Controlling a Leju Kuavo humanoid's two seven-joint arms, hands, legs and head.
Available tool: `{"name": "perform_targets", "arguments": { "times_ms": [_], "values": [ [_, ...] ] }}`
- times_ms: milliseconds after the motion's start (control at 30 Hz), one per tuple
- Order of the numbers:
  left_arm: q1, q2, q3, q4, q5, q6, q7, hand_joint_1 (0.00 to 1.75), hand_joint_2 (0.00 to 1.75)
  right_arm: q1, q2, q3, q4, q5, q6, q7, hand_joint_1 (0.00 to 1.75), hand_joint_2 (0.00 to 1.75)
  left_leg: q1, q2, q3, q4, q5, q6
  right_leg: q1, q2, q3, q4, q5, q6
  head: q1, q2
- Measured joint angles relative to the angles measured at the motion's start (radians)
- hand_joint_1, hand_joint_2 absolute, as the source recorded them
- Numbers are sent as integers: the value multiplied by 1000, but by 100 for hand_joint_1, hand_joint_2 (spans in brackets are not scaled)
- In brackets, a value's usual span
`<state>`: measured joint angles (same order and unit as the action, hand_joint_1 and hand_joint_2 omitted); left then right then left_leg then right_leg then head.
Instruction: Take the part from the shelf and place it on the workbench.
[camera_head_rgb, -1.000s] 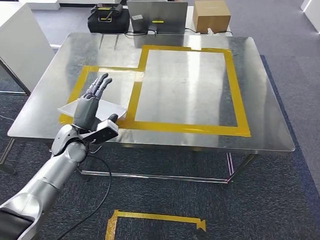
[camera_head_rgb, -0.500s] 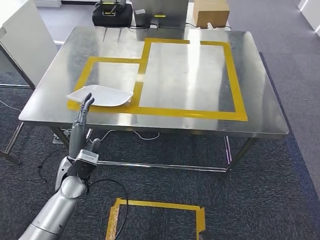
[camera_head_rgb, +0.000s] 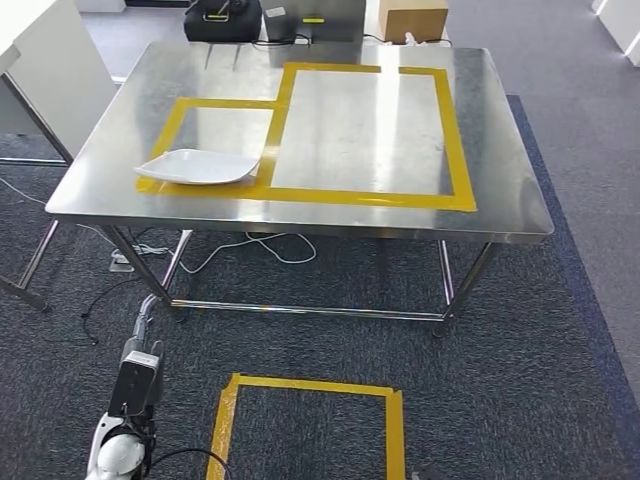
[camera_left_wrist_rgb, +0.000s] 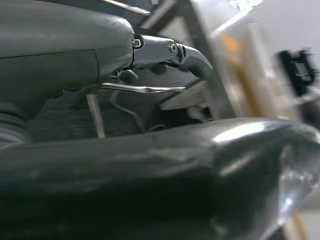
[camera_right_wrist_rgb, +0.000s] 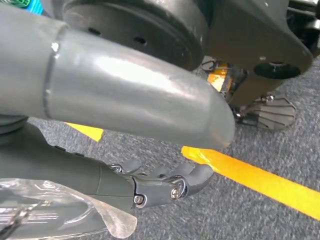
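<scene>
So the white part (camera_head_rgb: 198, 167) is sitting flat on the desk (camera_head_rgb: 498, 190), in the smaller yellow-taped box near the front edge. Left hand (camera_head_rgb: 142, 325) has dropped away to hang below it, fingers loose, holding nothing. Right hand (camera_right_wrist_rgb: 158, 182) hangs over the carpet, fingers apart, empty.

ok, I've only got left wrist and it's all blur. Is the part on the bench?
Observer: Yes. The white part lies flat on the workbench, at the front of the smaller taped square.
Operator: Left hand near it?
Observer: No. The left hand hangs low over the carpet, in front of the bench, holding nothing.
Operator: Right hand?
Observer: The right hand hangs over carpet by a yellow floor tape line, fingers loose, nothing in them.
</scene>
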<state>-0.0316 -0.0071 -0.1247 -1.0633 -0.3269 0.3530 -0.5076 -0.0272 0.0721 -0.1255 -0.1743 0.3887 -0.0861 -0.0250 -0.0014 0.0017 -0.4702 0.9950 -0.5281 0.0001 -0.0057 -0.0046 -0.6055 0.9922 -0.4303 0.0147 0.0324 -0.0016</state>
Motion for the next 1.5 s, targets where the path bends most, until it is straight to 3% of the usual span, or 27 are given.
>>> {"name": "perform_targets", "arguments": {
  "times_ms": [67,133,233,267,300,367,433,500,533,600,633,700,767,800,833,867,933,1000,1033,1100,1167,1300,1333,1367,1400,1467,1500],
  "values": [
    [-7,-7,48,124,11,-12,-10,0,0,2,3,-5,0,2,0,7,0,0,-4,0,3,-21,1,10,-2,0,-4,-2,16,13,-1,0],
    [-20,-11,85,258,3,-10,-9,0,0,5,5,-12,1,4,1,14,0,0,-3,4,-16,-26,22,26,-4,1,-17,12,-5,24,-2,0],
    [-39,-14,120,427,-25,2,23,0,0,9,6,-18,1,10,4,27,0,0,0,8,-64,-30,64,43,-6,3,-67,154,-155,33,1,0],
    [-44,-15,125,475,-37,2,44,0,0,10,6,-20,1,12,7,32,0,0,0,8,-81,-29,77,44,-6,3,-78,216,-192,35,2,0],
    [-49,-16,130,520,-47,0,67,0,0,10,6,-22,1,14,11,35,0,0,-1,8,-99,-28,91,42,-6,3,-78,263,-203,36,2,0],
    [-55,-19,138,596,-62,-10,114,0,0,9,6,-24,1,17,18,42,0,0,-1,10,-135,-24,116,38,-6,3,-34,269,-157,37,3,0],
    [-58,-23,142,653,-71,-31,166,0,0,8,6,-24,1,19,23,49,0,0,-2,11,-165,-14,138,31,-5,4,77,150,-113,34,4,0],
    [-61,-29,143,697,-82,-49,215,0,0,2,6,-24,0,22,29,55,0,0,-4,10,-184,-3,157,22,-3,6,180,4,-135,25,4,0],
    [-61,-32,143,715,-87,-53,232,0,0,-1,7,-24,0,23,31,57,0,0,-4,11,-188,-1,168,17,-1,7,202,-34,-149,19,4,0],
    [-59,-35,143,746,-92,-55,249,0,0,-2,8,-25,0,24,33,60,0,0,-1,10,-195,-3,184,3,1,5,193,-47,-144,2,5,0],
    [-56,-35,143,758,-91,-56,252,0,0,-2,9,-25,1,24,33,62,0,0,2,9,-200,4,168,-3,1,2,183,-46,-134,-7,5,0],
    [-53,-37,143,775,-91,-57,257,0,0,-1,11,-25,1,25,34,64,0,0,6,6,-219,73,76,-14,-1,-4,157,-46,-107,-22,3,0],
    [-54,-39,143,786,-91,-58,259,0,0,-1,12,-25,1,25,35,64,0,0,9,6,-237,203,-28,-22,1,-8,125,-42,-81,-27,2,0],
    [-55,-39,143,791,-93,-59,261,0,0,-1,13,-25,1,26,35,64,0,0,9,6,-237,259,-48,-24,2,-9,108,-39,-68,-27,2,0],
    [-56,-39,142,795,-100,-63,270,0,0,-1,13,-25,1,26,35,65,0,0,10,6,-226,289,-42,-25,3,-9,90,-34,-56,-26,2,0],
    [-56,-39,141,799,-114,-68,288,0,0,-1,13,-25,1,27,36,66,0,0,10,6,-202,287,-19,-24,3,-10,72,-28,-45,-25,2,0],
    [-56,-39,132,806,-163,-85,348,0,0,-2,13,-25,1,32,37,71,0,0,10,5,-110,189,22,-18,4,-10,36,-13,-25,-19,2,0],
    [-53,-40,112,815,-214,-96,409,0,0,-3,14,-25,1,36,37,73,0,0,7,4,-16,47,8,-8,5,-10,9,0,-10,-9,3,0],
    [-49,-41,99,820,-236,-95,430,0,0,-3,15,-25,1,39,37,72,0,0,4,3,8,2,-7,-1,5,-11,2,3,-3,-3,3,0],
    [-35,-46,73,832,-271,-82,454,0,0,-3,16,-25,1,48,40,69,0,0,0,3,10,-22,-8,14,3,-13,-4,3,9,11,3,0],
    [-23,-50,50,841,-295,-70,469,0,0,-1,17,-25,1,62,46,71,0,0,1,2,-2,-26,11,30,-1,-10,-21,32,-19,22,3,0],
    [-17,-57,32,849,-303,-61,479,0,0,0,17,-24,1,74,52,74,0,0,0,-15,-49,-25,52,42,-4,0,-96,259,-172,32,6,0],
    [-15,-60,28,851,-304,-60,482,0,0,0,17,-24,1,75,53,74,0,0,0,-21,-61,-24,61,40,-4,1,-91,281,-182,33,6,0],
    [-13,-64,23,853,-307,-60,486,0,0,1,17,-24,1,77,54,74,0,0,0,-29,-71,-22,69,38,-4,2,-65,262,-173,33,6,0],
    [-12,-69,17,855,-313,-61,492,0,0,1,17,-24,1,81,54,75,0,0,0,-37,-80,-20,76,35,-5,8,-20,206,-151,31,6,0],
    [-13,-80,6,857,-329,-61,501,0,0,1,17,-22,1,93,56,78,0,0,-1,-55,-95,-11,86,27,-7,55,81,58,-115,25,6,0],
    [-14,-86,0,857,-336,-61,504,0,0,1,17,-21,1,100,57,79,0,0,-2,-63,-103,-5,91,22,-8,76,111,9,-108,20,6,0]
  ]
}}
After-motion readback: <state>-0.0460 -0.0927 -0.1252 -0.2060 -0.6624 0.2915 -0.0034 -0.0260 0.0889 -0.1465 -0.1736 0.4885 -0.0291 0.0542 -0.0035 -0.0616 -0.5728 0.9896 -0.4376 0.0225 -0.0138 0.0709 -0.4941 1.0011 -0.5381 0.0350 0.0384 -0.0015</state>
